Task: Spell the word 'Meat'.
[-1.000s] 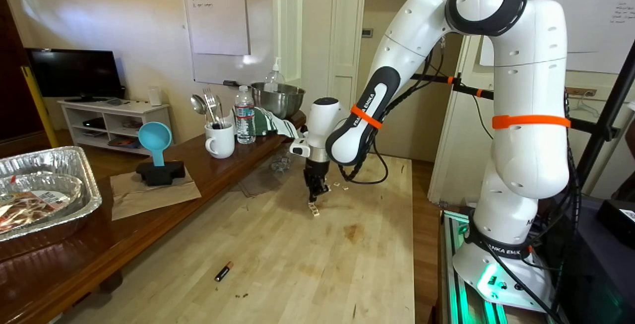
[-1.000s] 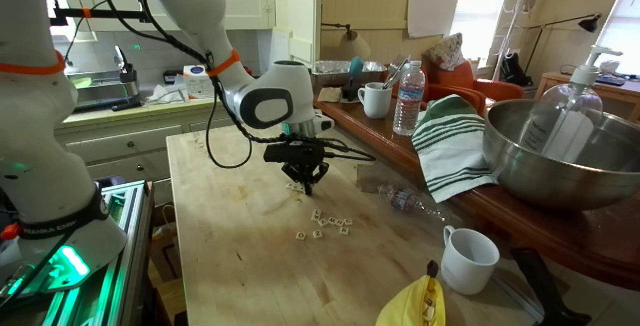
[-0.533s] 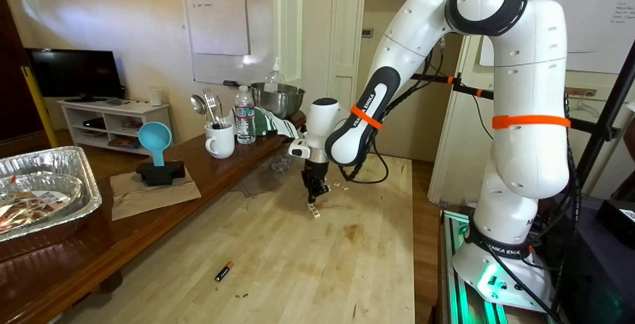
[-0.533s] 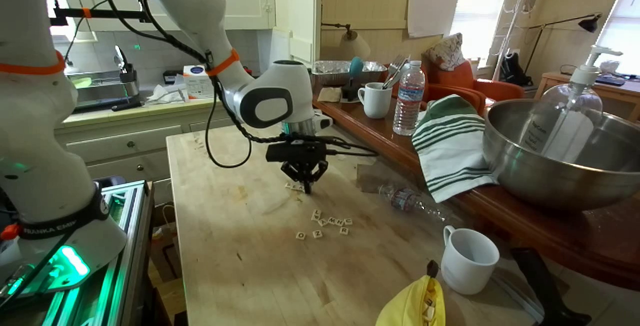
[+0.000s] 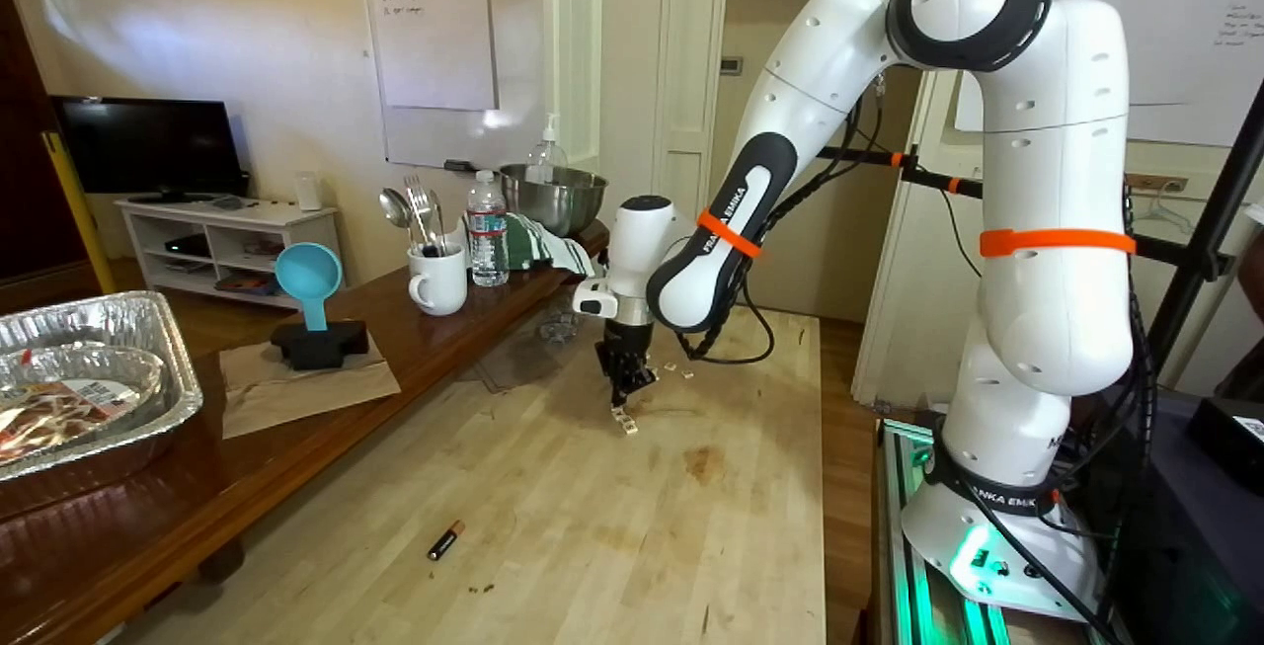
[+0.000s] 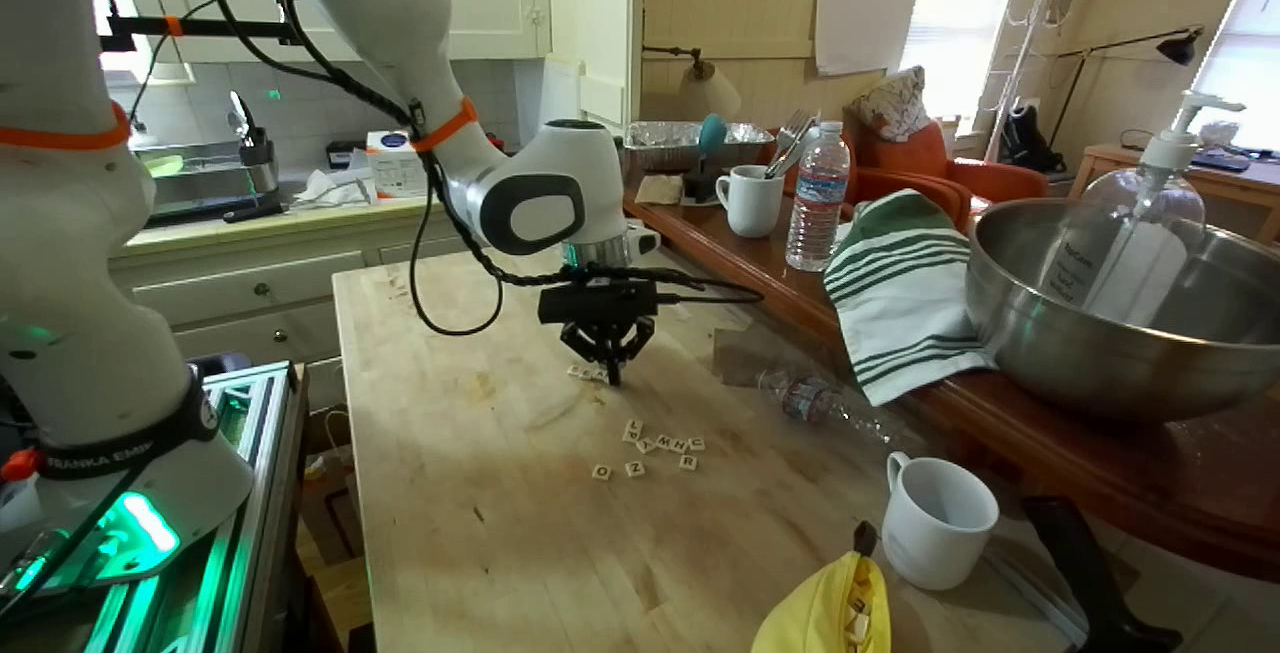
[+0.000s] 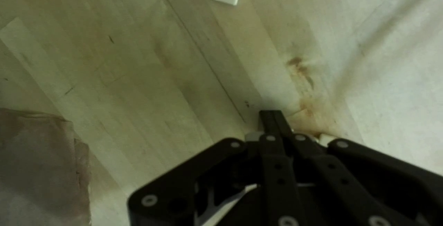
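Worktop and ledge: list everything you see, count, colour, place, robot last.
Letter tiles: about nine, whitish, worktop
Other tiles: count unclear, whitish, worktop
Battery: one, black and copper, worktop
Flat sheet: one, brownish, worktop
Lying bottle: one, clear, worktop
Pouch: one, yellow, worktop
Mugs: two, white, worktop and ledge
Handle: one, black, near worktop mug
Cutlery: several, silver, ledge mug
Standing bottle: one, clear, ledge
Towel: one, green and white, ledge
Bowl: one, silver, ledge
Pump bottle: one, clear, in bowl
Foil trays: two, silver, ledge
Scoop: one, blue, in black stand
Paper: one, brown, under stand
Arm: one, white, over worktop
Gripper: one, black, shut, beside other tiles
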